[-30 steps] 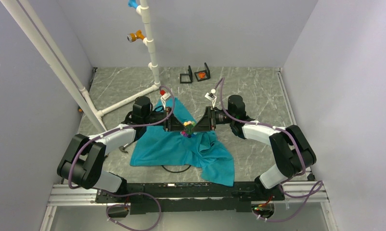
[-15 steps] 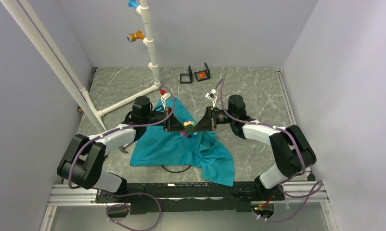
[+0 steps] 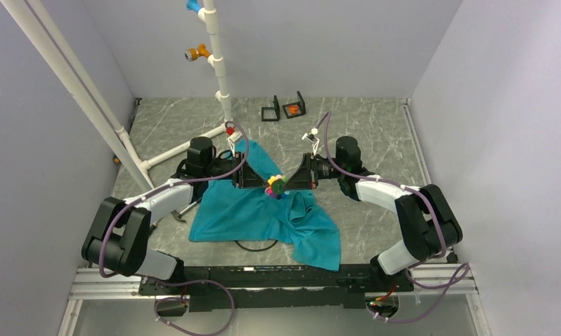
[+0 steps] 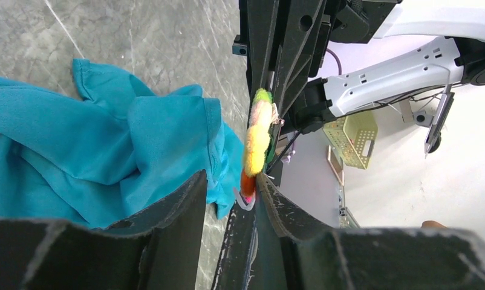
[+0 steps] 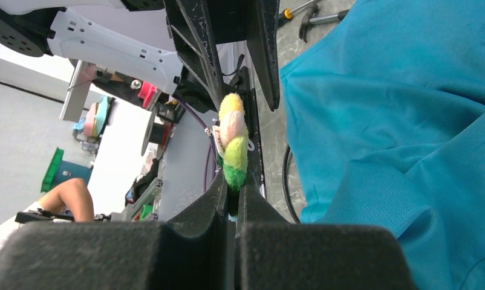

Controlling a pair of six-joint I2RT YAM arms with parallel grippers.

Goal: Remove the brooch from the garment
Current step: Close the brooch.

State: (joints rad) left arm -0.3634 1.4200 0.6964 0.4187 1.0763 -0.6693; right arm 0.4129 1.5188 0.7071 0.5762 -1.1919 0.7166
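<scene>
Overhead, the garment (image 3: pixel 243 213) lies crumpled on the table (image 3: pixel 375 133), and both arms reach in over its far edge. The left gripper (image 3: pixel 262 183) and the right gripper (image 3: pixel 287 184) meet tip to tip just above that edge, with the brooch (image 3: pixel 275 186) between them as a small pink, green and yellow spot. From this height I cannot tell whether it touches the cloth

From the left wrist, the brooch (image 4: pixel 257 133) stands on end beside the garment (image 4: pixel 107 151), a strip of bare table showing between the two. The left gripper's fingers (image 4: pixel 173 211) are spread, not clamped; only the orange lower end of the brooch rests against the tip of the finger farther from the garment. The right gripper's dark fingers come in from beyond the garment and lie alongside the ornament

From the right wrist, the right gripper (image 5: pixel 231 187) is pinched tight on the green end of the brooch (image 5: pixel 233 145), jaws almost together. The garment (image 5: pixel 397 121) fills the side of the view, apart from the brooch. The left gripper's fingers (image 5: pixel 265 54) stand parted around the yellow end
</scene>
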